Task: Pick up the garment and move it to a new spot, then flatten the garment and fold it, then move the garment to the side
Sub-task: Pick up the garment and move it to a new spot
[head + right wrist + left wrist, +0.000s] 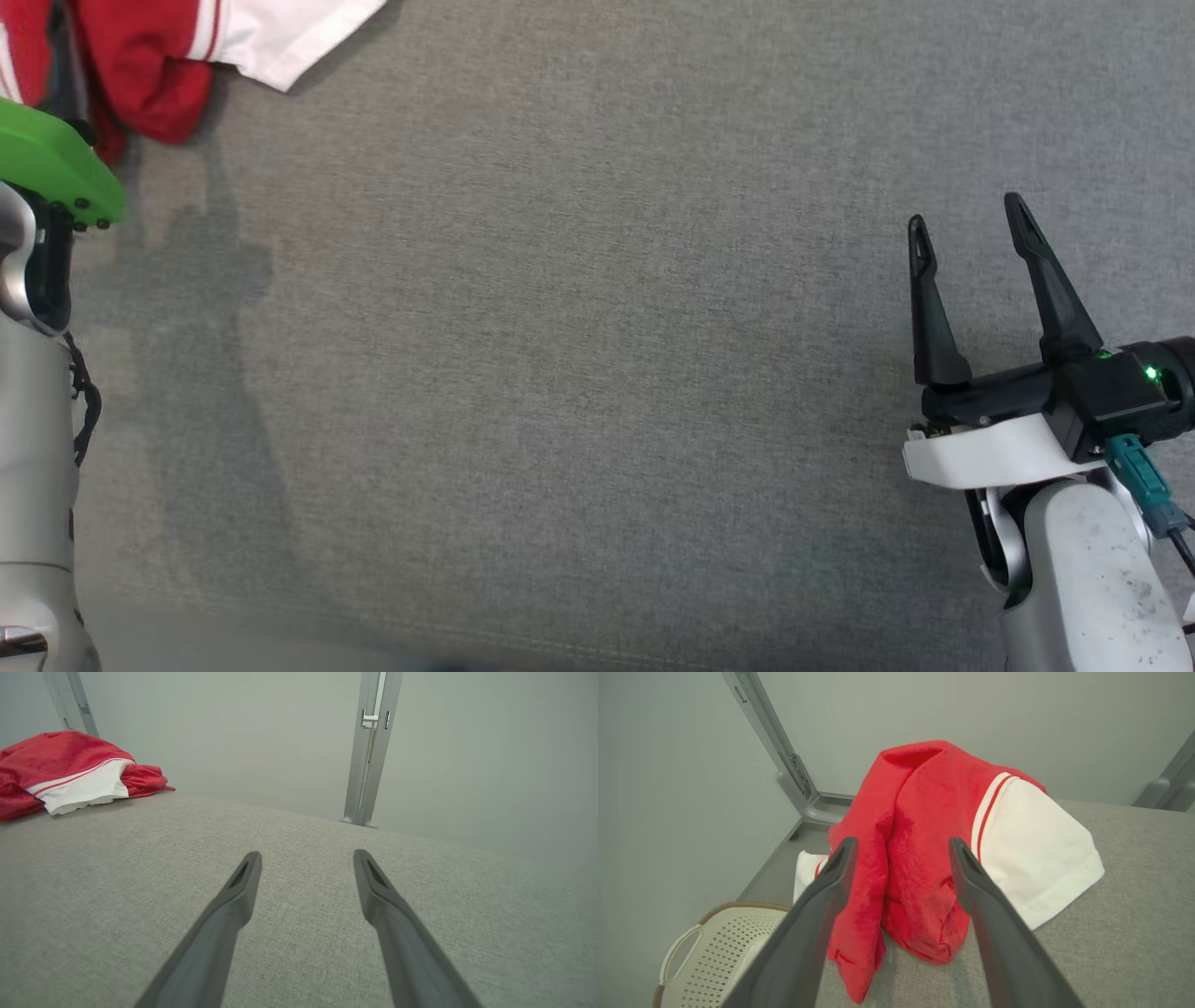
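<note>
A red garment (140,65) with white, red-striped sleeves lies bunched at the far left corner of the grey fabric surface (579,373). In the left wrist view the garment (924,858) rises in a heap right in front of my left gripper (899,851), which is open with a finger on either side of the red folds; part of the cloth droops over the surface's edge. My right gripper (966,224) is open over bare fabric at the right, far from the garment (70,774). In the right wrist view nothing lies between the right gripper's fingers (243,882).
A pale perforated basket (714,956) sits below the surface's left edge. Grey metal frame posts (369,746) stand behind the surface against a plain wall. My left arm's green cover (51,159) shows at the left edge of the head view.
</note>
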You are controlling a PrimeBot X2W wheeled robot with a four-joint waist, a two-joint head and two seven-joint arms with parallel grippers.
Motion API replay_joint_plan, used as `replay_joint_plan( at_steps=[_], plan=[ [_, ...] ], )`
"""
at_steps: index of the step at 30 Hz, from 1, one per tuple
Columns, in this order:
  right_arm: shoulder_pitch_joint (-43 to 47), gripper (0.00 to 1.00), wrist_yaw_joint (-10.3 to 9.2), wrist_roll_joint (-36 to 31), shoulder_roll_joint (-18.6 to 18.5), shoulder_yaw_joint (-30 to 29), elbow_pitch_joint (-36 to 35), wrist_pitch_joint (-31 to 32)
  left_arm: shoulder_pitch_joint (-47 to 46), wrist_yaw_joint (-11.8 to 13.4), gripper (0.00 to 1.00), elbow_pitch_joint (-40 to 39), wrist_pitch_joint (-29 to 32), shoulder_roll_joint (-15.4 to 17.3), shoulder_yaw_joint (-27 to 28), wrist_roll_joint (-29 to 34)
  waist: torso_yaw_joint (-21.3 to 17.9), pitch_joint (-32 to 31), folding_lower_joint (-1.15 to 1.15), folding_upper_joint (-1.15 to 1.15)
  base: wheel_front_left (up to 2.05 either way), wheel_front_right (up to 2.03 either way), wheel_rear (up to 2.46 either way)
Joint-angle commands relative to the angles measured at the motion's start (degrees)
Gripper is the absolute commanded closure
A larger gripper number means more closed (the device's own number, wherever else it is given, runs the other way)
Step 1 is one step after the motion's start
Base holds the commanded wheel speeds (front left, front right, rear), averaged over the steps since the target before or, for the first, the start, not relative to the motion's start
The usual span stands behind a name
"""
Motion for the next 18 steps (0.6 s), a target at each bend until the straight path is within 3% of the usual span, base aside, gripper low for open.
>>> replay_joint_plan(
  at_steps=[1, 10, 11, 12, 13, 14, 18],
  plan=[
    [-1.1, 0.0, -0.05, 0.1, -0.1, 0.0, -0.5, -0.2, -1.9, -0.2, 0.0, 1.4, 0.0, 0.6, 0.2, -0.9, -6.2, 7.4, -0.01, 0.0, 0.0, 0.0, 0.0],
    [-2.1, 0.0, -0.05, 0.8, -0.1, -0.1, -0.8, -0.2, -5.6, 0.5, 0.0, 10.4, -2.8, 2.4, -0.3, -1.0, -7.4, 9.6, -0.01, 0.0, 0.0, 0.0, 0.0],
    [-2.2, 0.0, -0.04, 0.9, -0.1, -0.1, -0.6, -0.2, -5.9, 0.4, 0.17, 11.0, -3.4, 2.4, -0.2, -1.1, -7.4, 9.6, -0.01, 0.0, 0.0, 0.0, 0.0],
    [-2.3, 0.0, -0.05, 1.1, -0.1, -0.2, -0.5, -0.2, -6.2, 0.4, 0.57, 11.6, -4.0, 2.5, -0.2, -1.3, -7.5, 9.4, -0.01, 0.0, 0.0, 0.0, 0.0],
    [-2.3, 0.0, -0.05, 1.2, -0.1, -0.2, -0.3, -0.2, -6.4, 0.4, 0.89, 12.1, -4.5, 2.7, -0.4, -1.1, -7.5, 9.2, -0.01, 0.0, 0.0, 0.0, 0.0],
    [-2.4, 0.0, -0.04, 1.4, -0.1, -0.2, -0.2, -0.2, -6.8, 0.4, 1.0, 12.6, -5.3, 3.0, -0.6, -0.7, -7.5, 8.9, -0.01, 0.0, 0.0, 0.0, 0.0],
    [-2.4, 0.0, -0.05, 2.3, -0.1, 0.1, 0.4, -0.2, -7.4, 0.2, 1.0, 14.2, -7.8, 3.4, -1.4, -0.2, -7.5, 6.8, -0.01, 0.0, 0.0, 0.0, 0.0]
  ],
)
